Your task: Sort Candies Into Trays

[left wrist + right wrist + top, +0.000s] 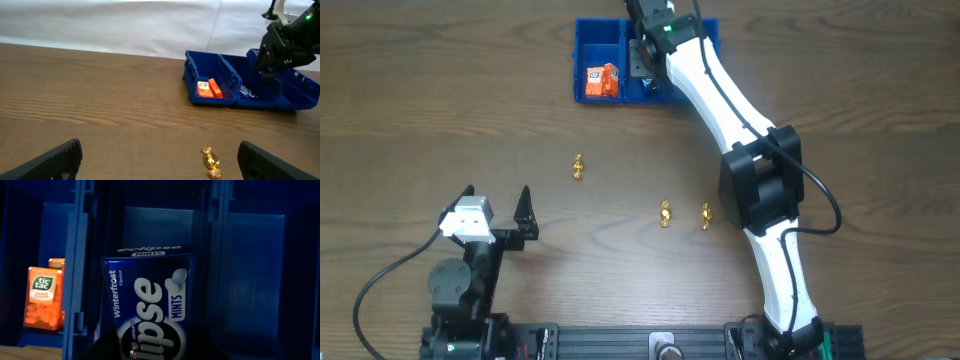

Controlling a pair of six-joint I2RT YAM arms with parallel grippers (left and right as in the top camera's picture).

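Three compartments are dividing the blue tray (590,45) at the far side of the tabletop (440,100). Two orange candy boxes (602,82) are sitting in its left compartment. A dark blue mint box (150,310) is standing tilted in the middle compartment, directly in front of the right gripper (642,62), which is reaching into that compartment; whether its jaws are grasping the box I cannot tell. Three gold wrapped candies (579,166) (665,213) (706,214) are lying loose on the tabletop, well apart from the tray. Near the front edge, the left gripper (498,205) is holding its jaws released and spread wide, grasping nothing.
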